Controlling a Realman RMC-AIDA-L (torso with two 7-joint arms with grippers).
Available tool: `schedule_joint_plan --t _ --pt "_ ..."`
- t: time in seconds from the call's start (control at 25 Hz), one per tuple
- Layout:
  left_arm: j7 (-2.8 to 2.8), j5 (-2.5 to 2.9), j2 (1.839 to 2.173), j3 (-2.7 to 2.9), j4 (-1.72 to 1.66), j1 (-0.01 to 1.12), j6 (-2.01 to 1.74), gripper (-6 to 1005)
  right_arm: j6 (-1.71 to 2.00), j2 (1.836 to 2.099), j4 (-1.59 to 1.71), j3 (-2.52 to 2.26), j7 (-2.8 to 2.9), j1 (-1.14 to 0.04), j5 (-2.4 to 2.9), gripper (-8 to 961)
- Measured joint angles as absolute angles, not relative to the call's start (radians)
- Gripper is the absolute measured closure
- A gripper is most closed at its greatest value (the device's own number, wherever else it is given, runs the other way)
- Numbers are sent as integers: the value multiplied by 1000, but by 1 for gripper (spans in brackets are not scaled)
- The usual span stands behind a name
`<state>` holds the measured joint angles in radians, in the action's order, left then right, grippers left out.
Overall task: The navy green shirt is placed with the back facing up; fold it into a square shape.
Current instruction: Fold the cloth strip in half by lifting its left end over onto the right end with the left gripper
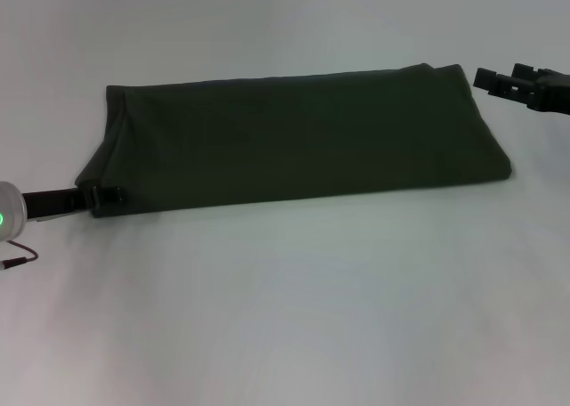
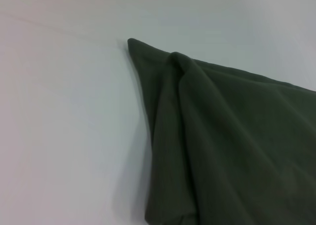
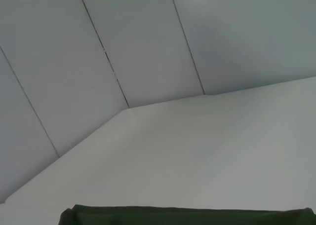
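Left jaws [image 1: 105, 195] sit part open at shirt [image 1: 294, 139] corner; right jaws [image 1: 499, 79] hover apart.

White table [image 1: 285, 317] lies bare across the lower half and upper left of the head view, giving open passage. The navy green shirt [image 1: 294, 143] spans mid-frame; left gripper [image 1: 105, 195] abuts its lower-left corner, right gripper [image 1: 499, 78] occupies the upper right.
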<state>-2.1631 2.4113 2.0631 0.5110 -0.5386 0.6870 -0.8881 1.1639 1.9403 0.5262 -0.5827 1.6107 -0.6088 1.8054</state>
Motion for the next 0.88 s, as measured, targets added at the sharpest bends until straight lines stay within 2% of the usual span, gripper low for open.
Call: schedule_joint_plan --t 0.6,0.88 --pt "-2173 2436 2059 525 -528 694 -877 557 1164 1939 528 -594 1610 -613 1805 39" --pt "-2173 2436 2059 525 -526 694 -882 847 1167 1936 528 -595 1611 -614 1805 45"
